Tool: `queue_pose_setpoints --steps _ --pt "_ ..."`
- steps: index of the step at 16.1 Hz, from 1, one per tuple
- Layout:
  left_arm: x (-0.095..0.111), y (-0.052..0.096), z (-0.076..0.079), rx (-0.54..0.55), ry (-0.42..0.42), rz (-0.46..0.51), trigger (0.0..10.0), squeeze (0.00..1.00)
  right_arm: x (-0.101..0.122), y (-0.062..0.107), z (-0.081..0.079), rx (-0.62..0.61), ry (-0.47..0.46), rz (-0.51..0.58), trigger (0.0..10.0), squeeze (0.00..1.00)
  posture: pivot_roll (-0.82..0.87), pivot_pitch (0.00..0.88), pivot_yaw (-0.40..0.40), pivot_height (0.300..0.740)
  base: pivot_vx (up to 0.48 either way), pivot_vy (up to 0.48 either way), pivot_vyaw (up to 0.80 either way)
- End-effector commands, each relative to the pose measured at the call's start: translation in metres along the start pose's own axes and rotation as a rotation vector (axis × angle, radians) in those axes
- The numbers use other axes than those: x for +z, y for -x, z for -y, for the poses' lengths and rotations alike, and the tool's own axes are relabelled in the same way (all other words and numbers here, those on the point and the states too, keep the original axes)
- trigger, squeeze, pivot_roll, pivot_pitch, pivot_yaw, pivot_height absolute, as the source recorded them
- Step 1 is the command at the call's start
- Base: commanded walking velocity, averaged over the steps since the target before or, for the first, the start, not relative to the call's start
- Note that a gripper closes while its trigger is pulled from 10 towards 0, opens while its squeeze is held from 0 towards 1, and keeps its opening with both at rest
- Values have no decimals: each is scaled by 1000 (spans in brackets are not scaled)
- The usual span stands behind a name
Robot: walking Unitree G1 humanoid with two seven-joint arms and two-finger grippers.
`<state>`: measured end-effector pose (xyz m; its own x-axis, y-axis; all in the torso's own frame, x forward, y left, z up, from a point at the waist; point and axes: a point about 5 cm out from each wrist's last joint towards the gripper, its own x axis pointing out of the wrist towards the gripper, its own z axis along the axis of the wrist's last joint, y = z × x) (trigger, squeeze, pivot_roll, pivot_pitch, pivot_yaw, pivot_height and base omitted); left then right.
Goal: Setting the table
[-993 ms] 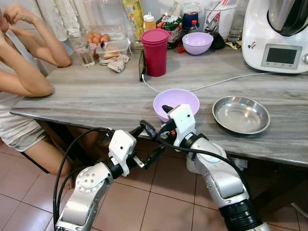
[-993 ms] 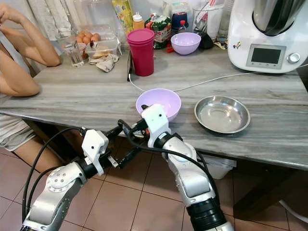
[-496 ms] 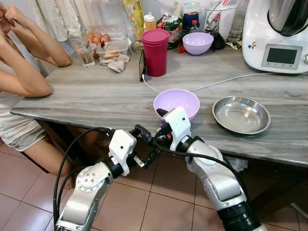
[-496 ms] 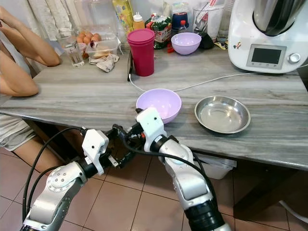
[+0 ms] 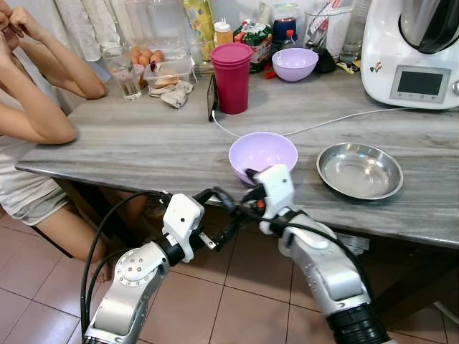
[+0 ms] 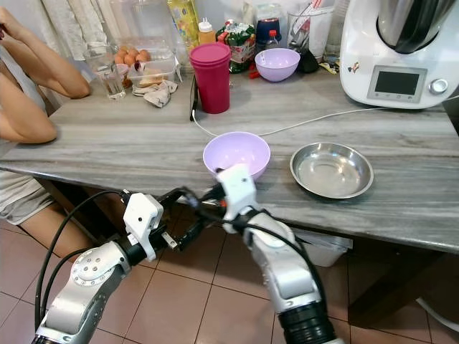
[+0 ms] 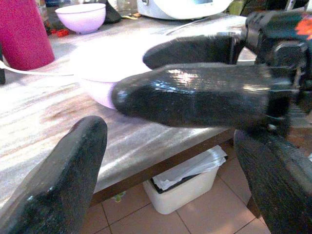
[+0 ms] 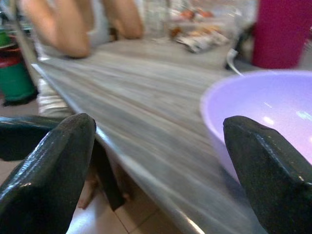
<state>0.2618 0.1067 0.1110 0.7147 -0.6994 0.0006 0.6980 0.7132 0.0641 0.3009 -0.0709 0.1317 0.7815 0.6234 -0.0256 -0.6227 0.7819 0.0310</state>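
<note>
Two sets of jaws stood open above the near edge of the grey wood-grain surface [image 5: 143, 143], the right gripper [image 8: 156, 161] level with the empty lilac plastic bowl [image 5: 262, 153] there, seemingly placed to grasp it, the left gripper [image 7: 170, 161] waiting beside.

No text, label, brand or number can be read here. The white kitchen machine [image 5: 410, 54] has a grey display panel [image 5: 419, 83], well beyond the jaws, but its screen shows nothing legible. The printed packets and bottles [image 5: 257, 37] at the back of the table are too small and blurred to read.
</note>
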Motion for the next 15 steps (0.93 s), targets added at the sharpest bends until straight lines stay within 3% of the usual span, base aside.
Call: queue_pose_setpoints --steps 1,7,13,14,15 --pt "0 1 -2 5 -12 -10 10000 0 -5 -1 5 -21 -37 -17 10000 1000 -239 75 120 740 0 0 0" --pt "-1 1 -2 1 -10 -12 10000 0 -11 -11 6 -30 -54 -38 10000 1000 -231 80 120 740 0 0 0" --pt "0 4 -5 18 -19 -13 10000 0 12 -19 3 -36 29 51 10000 984 -218 70 119 740 0 0 0" --pt "0 4 -5 19 -20 -12 10000 0 15 -19 4 -47 43 63 10000 847 -217 70 120 740 0 0 0" --pt "0 4 -5 19 -22 -13 10000 0 21 -19 6 -63 69 80 10000 0 -217 70 120 740 0 0 0"
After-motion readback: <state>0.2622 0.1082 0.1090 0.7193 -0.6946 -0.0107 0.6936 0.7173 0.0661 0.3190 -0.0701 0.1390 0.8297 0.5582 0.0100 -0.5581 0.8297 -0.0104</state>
